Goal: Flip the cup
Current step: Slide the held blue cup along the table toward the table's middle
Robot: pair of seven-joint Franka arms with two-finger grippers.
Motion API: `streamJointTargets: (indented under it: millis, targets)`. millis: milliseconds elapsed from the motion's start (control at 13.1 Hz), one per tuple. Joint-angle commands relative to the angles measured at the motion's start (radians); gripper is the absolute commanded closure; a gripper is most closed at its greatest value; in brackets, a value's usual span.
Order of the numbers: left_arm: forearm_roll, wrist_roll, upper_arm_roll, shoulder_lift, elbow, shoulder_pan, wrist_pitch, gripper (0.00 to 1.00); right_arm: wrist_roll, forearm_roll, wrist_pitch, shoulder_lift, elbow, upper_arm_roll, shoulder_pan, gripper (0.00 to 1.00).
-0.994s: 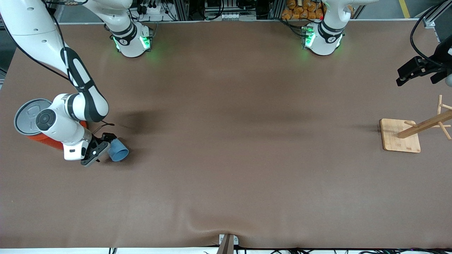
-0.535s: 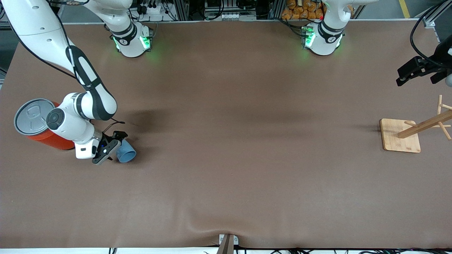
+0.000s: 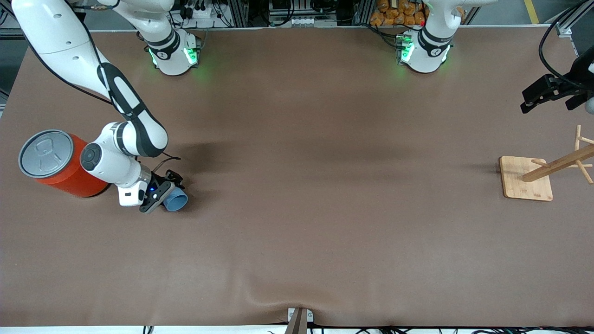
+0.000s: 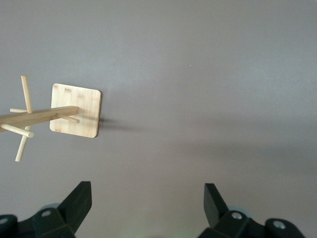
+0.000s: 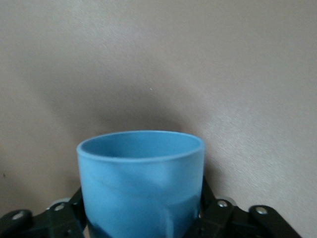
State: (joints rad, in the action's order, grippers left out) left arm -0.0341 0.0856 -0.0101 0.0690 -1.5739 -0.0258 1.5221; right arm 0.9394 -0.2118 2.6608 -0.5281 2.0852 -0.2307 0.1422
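Low at the left of the front view, the right gripper [image 3: 163, 195] is clamped on the cup [image 3: 176, 201], tilted with its mouth facing away from the wrist, just over the table [image 3: 306, 195]. Beside it, toward the frame's left edge, stands an orange can [image 3: 58, 164]. At the upper right, the left gripper [image 3: 529, 99] waits, fingers [image 4: 79, 201] spread apart, above a wooden rack [image 3: 540, 174].

The right hand [image 3: 163, 195] has carried the cup [image 3: 176, 202] away from the orange can [image 3: 69, 174], toward the table's middle.
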Motion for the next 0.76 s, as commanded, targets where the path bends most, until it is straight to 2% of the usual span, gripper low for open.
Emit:
streamJointTargets:
  millis: [0, 153, 382, 612, 688]
  targets:
    - [-0.012, -0.004, -0.008, -0.003, 0.003, 0.007, 0.004, 0.00, 0.065, -0.038, 0.050, 0.011, 0.023, -0.067, 0.007, 0.81]
    - [-0.012, -0.004, -0.008, -0.002, 0.005, 0.007, 0.004, 0.00, 0.079, -0.034, 0.051, 0.010, -0.014, -0.140, -0.016, 0.82]
    - [-0.013, -0.006, -0.008, -0.003, 0.009, 0.007, 0.007, 0.00, 0.064, -0.038, 0.069, -0.001, -0.082, -0.144, -0.153, 0.82]
    - [-0.010, -0.006, -0.008, -0.005, 0.008, 0.007, 0.021, 0.00, 0.074, -0.024, 0.230, -0.088, -0.134, -0.142, -0.289, 0.81]
    - [-0.007, -0.006, -0.008, -0.008, 0.008, 0.009, 0.024, 0.00, 0.078, -0.023, 0.252, -0.117, -0.163, -0.139, -0.335, 0.78]
